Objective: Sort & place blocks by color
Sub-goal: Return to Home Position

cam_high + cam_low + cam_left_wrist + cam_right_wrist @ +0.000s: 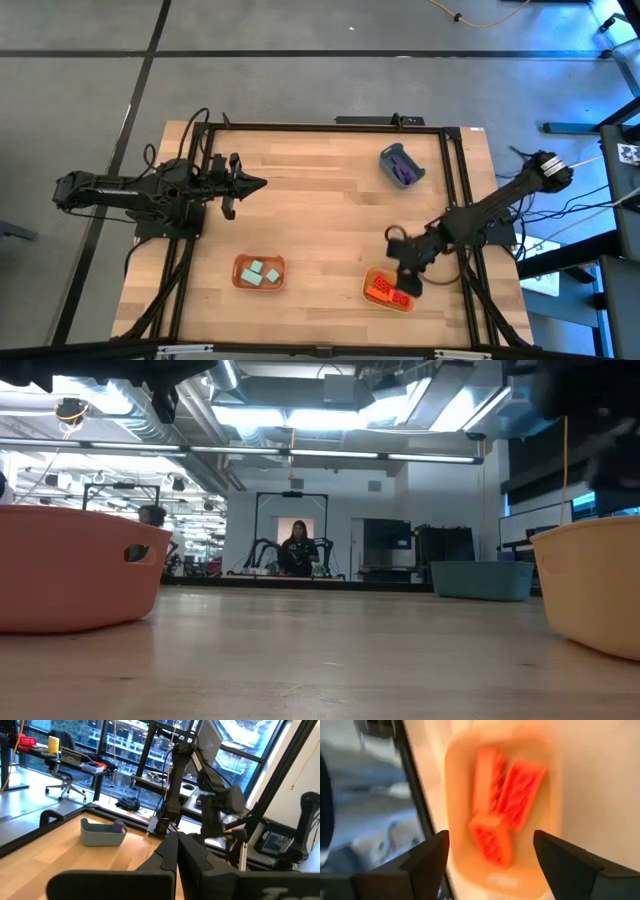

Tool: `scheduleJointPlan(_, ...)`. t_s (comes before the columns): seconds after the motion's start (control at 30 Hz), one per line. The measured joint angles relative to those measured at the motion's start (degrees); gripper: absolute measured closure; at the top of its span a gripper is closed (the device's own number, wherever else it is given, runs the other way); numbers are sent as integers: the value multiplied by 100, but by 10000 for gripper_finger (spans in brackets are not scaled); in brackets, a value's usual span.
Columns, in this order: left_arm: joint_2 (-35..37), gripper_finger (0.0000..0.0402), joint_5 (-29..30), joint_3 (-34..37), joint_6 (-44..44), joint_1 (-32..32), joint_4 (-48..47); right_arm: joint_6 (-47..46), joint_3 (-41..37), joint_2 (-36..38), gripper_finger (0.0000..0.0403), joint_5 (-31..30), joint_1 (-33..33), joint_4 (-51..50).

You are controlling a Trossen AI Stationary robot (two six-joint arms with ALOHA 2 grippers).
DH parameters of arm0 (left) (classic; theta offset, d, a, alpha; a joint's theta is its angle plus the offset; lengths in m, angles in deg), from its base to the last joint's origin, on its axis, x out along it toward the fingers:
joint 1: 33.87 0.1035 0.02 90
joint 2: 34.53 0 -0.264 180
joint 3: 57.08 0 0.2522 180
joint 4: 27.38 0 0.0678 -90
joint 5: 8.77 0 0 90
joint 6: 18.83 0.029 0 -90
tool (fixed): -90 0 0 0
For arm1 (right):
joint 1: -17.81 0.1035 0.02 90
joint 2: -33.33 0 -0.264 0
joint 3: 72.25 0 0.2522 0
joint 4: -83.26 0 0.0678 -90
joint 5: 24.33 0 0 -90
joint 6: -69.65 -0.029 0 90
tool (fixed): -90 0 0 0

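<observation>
Mid-frame, the left gripper (178, 840) sits closed; farther off on the table (60, 855), a blue-grey tray (100, 837) holds a purple bar (118, 826).

Cubes (259, 272) lie in the left tray (237, 262); bricks (388, 293) in the right tray (367, 291); bars (403, 170) in the cup (388, 153) behind it.

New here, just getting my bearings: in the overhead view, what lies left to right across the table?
Left arm → orange tray with teal cubes → yellow tray with red blocks, right gripper open above it. The blue-grey cup overlaps the yellow tray sideways, so it is left out.
</observation>
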Motion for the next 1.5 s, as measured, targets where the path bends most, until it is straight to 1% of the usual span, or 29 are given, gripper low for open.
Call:
scheduleJointPlan(0.1,-2,402,1,0,40,0,2,282,0,382,120,-637,-285,-47)
scheduleJointPlan(0.2,-2,402,-1,0,38,0,2,829,0,534,135,-1055,-782,321)
scheduleJointPlan(0.27,0,401,-1,0,38,0,4,1311,0,545,151,-1243,-1209,823)
scheduleJointPlan(0.4,-2,402,-1,0,36,0,4,2415,0,514,197,-1248,-2176,2287)
scheduleJointPlan(0.5,-2,402,-1,0,38,0,4,3026,0,514,241,-1007,-2899,3490)
scheduleJointPlan(0.6,-2,402,-35,0,38,0,4,3288,1,515,287,-397,-3482,4536)
scheduleJointPlan(0.7,-2,402,-159,0,38,0,4,3334,2,516,340,167,-3878,5109)
scheduleJointPlan(0.77,-2,402,-177,0,38,0,4,3369,2,516,380,378,-3998,5296)
scheduleJointPlan(0.83,-2,402,-176,0,38,0,4,3424,2,517,394,411,-4025,5338)
scheduleJointPlan(1.1,-2,402,-194,0,39,0,4,3424,2,514,401,448,-3979,5315)
scheduleJointPlan(1.23,-2,402,-195,0,40,0,4,3409,2,514,401,690,-3970,5312)
scheduleJointPlan(1.33,-2,401,-194,0,37,0,4,3404,2,514,401,733,-3964,5316)
scheduleJointPlan(1.43,-2,401,-25,0,3,-2,4,3368,2,514,402,733,-3964,5314)
scheduleJointPlan(1.5,-2,401,-15,0,48,0,6,3249,2,514,402,737,-3964,5312)
